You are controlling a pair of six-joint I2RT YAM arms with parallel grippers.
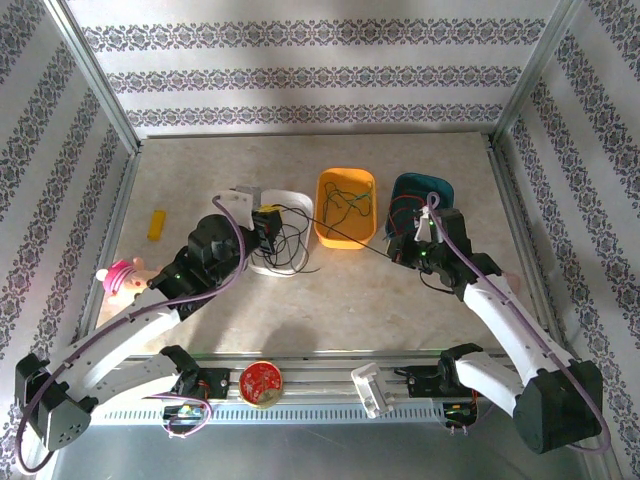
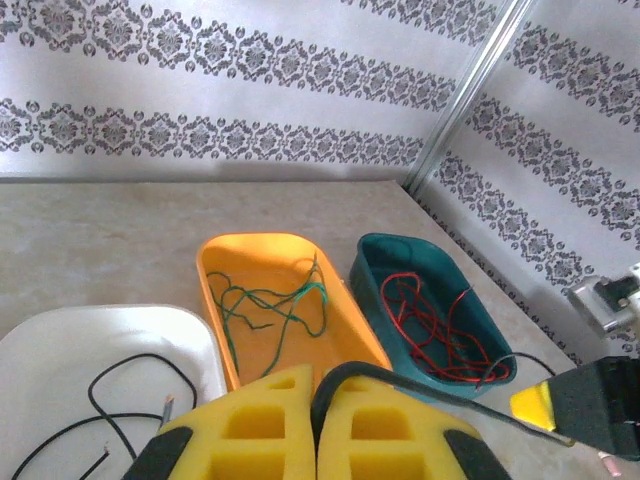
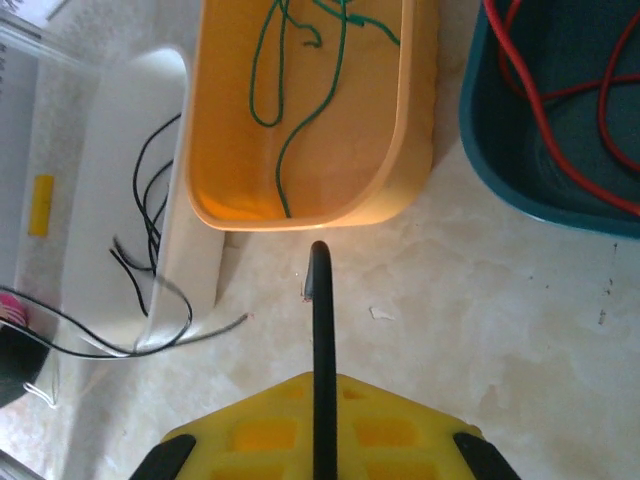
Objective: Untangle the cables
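Over the beige marbled tabletop, I have my left gripper and right gripper each pinching one thin black cable. It is stretched taut between them, by the orange plastic tray of green cables.

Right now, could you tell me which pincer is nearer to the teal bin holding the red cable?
Right. The right pincer sits at the near edge of the teal bin; the left pincer is over the white tray, beyond the orange bin.
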